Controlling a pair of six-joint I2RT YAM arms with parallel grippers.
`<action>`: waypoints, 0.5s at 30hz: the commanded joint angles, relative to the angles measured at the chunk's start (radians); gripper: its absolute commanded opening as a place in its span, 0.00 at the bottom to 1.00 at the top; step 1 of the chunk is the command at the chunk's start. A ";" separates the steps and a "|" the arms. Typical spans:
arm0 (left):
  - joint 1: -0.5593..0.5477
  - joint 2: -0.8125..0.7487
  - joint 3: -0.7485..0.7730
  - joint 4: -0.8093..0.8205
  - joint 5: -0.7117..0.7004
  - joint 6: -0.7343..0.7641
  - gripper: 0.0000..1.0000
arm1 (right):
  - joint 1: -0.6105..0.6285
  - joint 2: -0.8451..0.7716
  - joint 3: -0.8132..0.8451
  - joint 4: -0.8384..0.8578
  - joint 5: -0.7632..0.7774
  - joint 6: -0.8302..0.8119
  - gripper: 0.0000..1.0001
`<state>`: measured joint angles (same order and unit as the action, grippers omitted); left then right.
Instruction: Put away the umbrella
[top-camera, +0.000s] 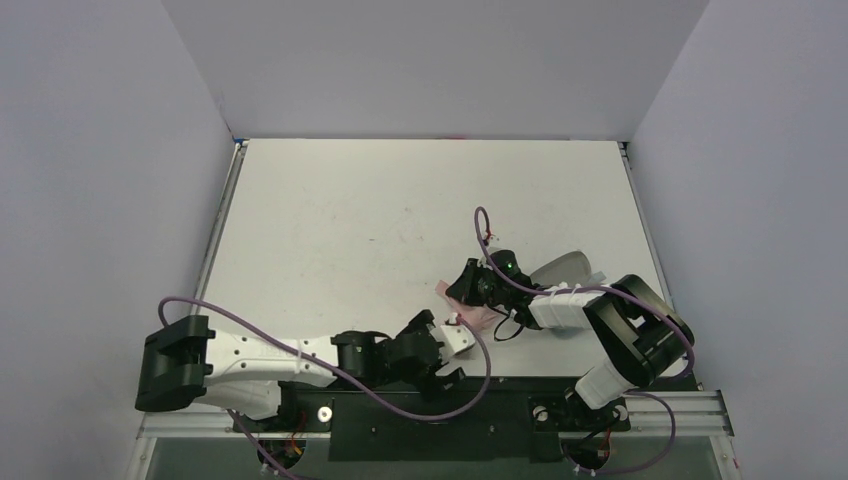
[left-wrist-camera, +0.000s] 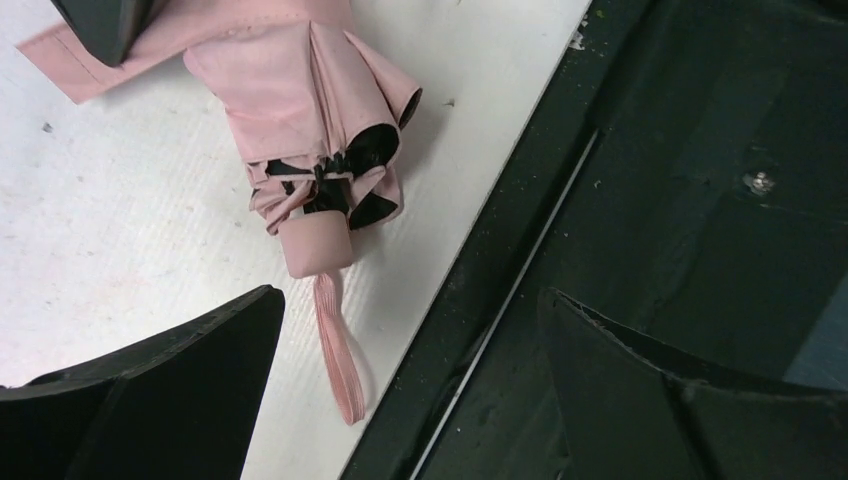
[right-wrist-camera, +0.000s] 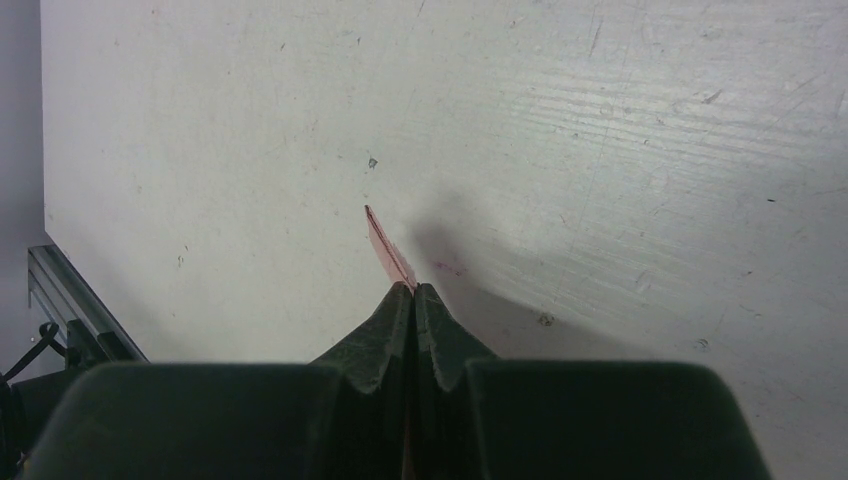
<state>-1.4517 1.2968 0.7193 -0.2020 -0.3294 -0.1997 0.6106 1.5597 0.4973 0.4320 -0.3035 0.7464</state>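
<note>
White bench (top-camera: 380, 220) carries the folded umbrella (left-wrist-camera: 300, 110), its long axis running ahead and rightward from the left end effector (left-wrist-camera: 408, 295). The handle (left-wrist-camera: 318, 245) lies nearest, just beyond that end effector's spread fingers. At the far end the right end effector (right-wrist-camera: 413, 290), pressed together, pinches what looks like a canopy flap (right-wrist-camera: 388, 250).

The umbrella (top-camera: 476, 314) lies on the table (top-camera: 380, 210), close to the near edge. Its strap (left-wrist-camera: 340, 360) lies just in front of it, by the rail (left-wrist-camera: 650, 150). The left gripper (top-camera: 452, 352) is in front of the umbrella, not touching. The right gripper (top-camera: 465, 288) is on the umbrella's far end. A case (top-camera: 562, 268) lies right of the umbrella.
</note>
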 joint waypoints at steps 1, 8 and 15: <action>0.074 -0.097 -0.051 0.107 0.186 -0.040 0.97 | 0.009 0.037 -0.039 -0.153 0.035 -0.032 0.00; 0.286 -0.093 -0.144 0.358 0.299 -0.196 0.97 | 0.011 0.038 -0.035 -0.147 0.030 -0.031 0.00; 0.369 0.029 -0.112 0.476 0.352 -0.245 0.97 | 0.013 0.030 -0.036 -0.148 0.023 -0.033 0.00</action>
<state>-1.1110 1.2636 0.5671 0.1329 -0.0467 -0.3935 0.6113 1.5593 0.4980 0.4316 -0.3035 0.7452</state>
